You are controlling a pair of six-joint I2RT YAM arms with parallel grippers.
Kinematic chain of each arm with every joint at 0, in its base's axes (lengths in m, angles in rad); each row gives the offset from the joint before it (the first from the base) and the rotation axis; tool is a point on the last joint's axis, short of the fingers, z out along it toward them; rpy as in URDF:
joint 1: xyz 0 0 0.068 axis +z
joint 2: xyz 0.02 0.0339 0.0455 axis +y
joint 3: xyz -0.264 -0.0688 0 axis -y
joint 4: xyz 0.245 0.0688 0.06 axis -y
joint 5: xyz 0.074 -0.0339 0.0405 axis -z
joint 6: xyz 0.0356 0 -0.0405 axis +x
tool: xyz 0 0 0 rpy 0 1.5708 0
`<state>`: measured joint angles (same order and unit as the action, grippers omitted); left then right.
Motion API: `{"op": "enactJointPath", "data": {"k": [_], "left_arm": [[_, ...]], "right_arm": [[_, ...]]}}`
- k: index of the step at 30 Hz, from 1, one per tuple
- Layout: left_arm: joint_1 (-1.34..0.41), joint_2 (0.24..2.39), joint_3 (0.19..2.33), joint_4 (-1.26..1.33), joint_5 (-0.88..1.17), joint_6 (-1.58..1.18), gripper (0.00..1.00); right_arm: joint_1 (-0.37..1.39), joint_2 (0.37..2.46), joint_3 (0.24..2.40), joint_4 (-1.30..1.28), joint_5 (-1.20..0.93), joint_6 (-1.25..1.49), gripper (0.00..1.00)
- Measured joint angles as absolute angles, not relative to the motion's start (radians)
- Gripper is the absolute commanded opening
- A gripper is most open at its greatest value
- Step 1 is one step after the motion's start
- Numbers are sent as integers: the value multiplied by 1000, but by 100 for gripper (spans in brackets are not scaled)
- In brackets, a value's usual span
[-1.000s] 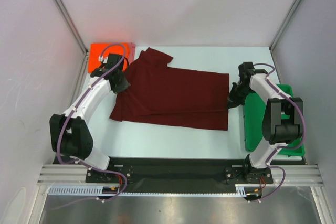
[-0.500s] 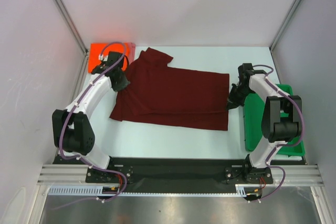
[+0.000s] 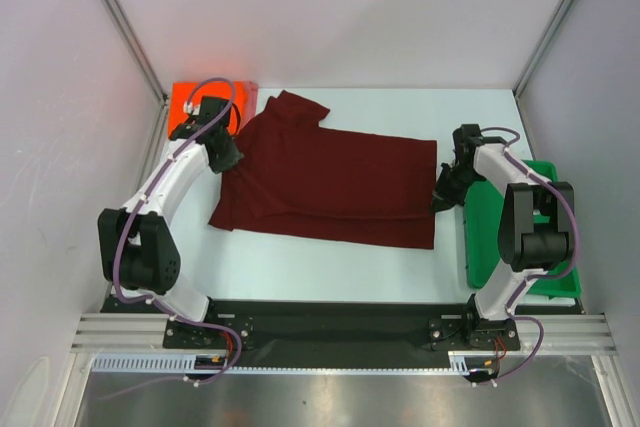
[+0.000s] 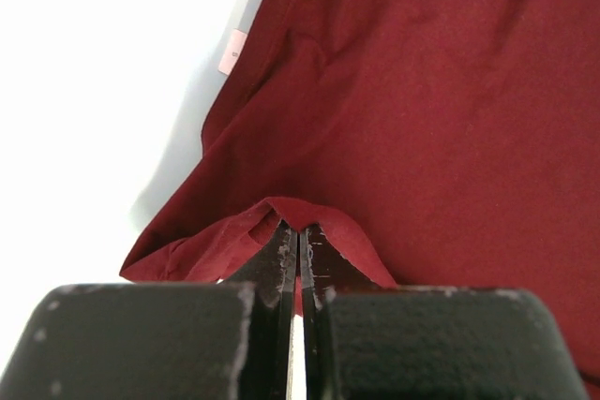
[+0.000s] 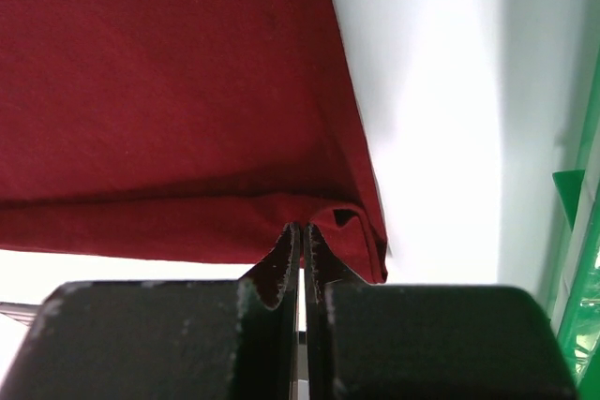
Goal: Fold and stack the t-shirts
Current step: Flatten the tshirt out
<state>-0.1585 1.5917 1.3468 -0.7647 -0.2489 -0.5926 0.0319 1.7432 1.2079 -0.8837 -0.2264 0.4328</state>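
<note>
Shirt: the maroon t-shirt (image 3: 340, 187) lies spread on the middle of the bench (image 3: 330, 267), with its long axis running left to right between the two arms.
Right fingers: the right fingers (image 5: 297, 231) are pressed together on the shirt's near right corner and pinch a small peak of cloth. The rest of the shirt lies to their left.
Green tray: the green tray (image 3: 478, 237) sits just right of that corner, under the right arm. It probably bars any swing outward.
Left fingers: the left fingers (image 4: 294, 235), farther back at the shirt's left edge, are closed on a raised fold. The body of the shirt lies to their right.
Coming move: each arm holds its own end, so the fold likely has to travel across the short axis, with both ends lifted together.
Sleeve: one sleeve (image 3: 295, 107) points toward the back wall, clear of both arms.
Far corner: an orange-red tray lies just beyond the left fingers and is probably the place for the stack.
</note>
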Motion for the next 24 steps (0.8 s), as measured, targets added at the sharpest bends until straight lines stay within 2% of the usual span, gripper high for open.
{"op": "enactJointPath", "data": {"k": [13, 20, 24], "left_arm": [[-143, 1552, 1353, -775, -231, -583, 0], [-142, 1390, 1338, -841, -274, -635, 0], [-142, 1259, 1251, -931, -314, -728, 0]], "right_arm": [[38, 1676, 1164, -884, -242, 433, 0], [141, 1545, 1087, -911, -247, 444, 0], [243, 1448, 1005, -937, -253, 471, 0]]}}
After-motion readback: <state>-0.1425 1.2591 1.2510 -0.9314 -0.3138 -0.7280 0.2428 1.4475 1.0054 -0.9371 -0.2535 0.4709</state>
